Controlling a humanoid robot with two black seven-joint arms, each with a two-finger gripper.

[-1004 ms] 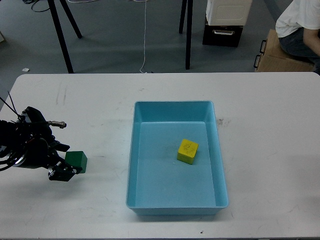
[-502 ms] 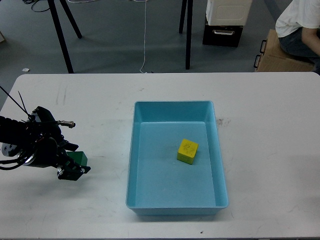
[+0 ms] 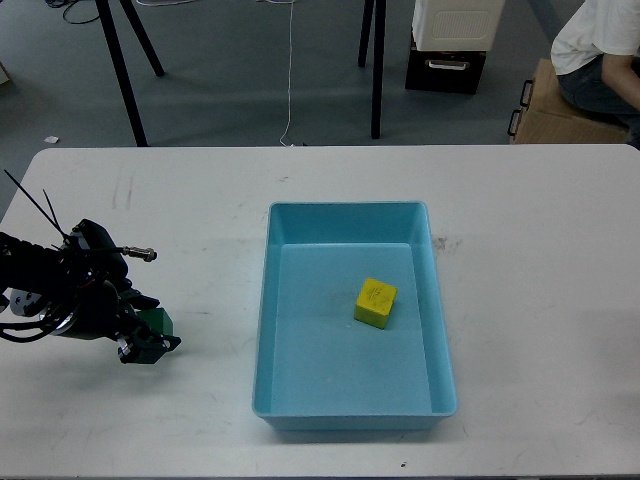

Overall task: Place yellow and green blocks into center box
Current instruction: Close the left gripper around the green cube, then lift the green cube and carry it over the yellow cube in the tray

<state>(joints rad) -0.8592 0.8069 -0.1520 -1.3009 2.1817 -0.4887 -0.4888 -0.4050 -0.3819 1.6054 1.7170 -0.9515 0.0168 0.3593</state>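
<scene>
The green block sits on the white table at the left. My left gripper reaches in from the left edge with one finger on each side of the block. The jaws look closed against it, and the block still rests on the table. The gripper hides the block's left part. The yellow block lies inside the light blue box at the table's center, a little right of the box's middle. My right gripper is out of view.
The white table ends close to my arm at the left. Behind it are black stand legs, a cardboard box and a seated person at the back right.
My left gripper has moved right along the table until its fingers sit on both sides of the green block. The block, box and yellow block have not moved.
</scene>
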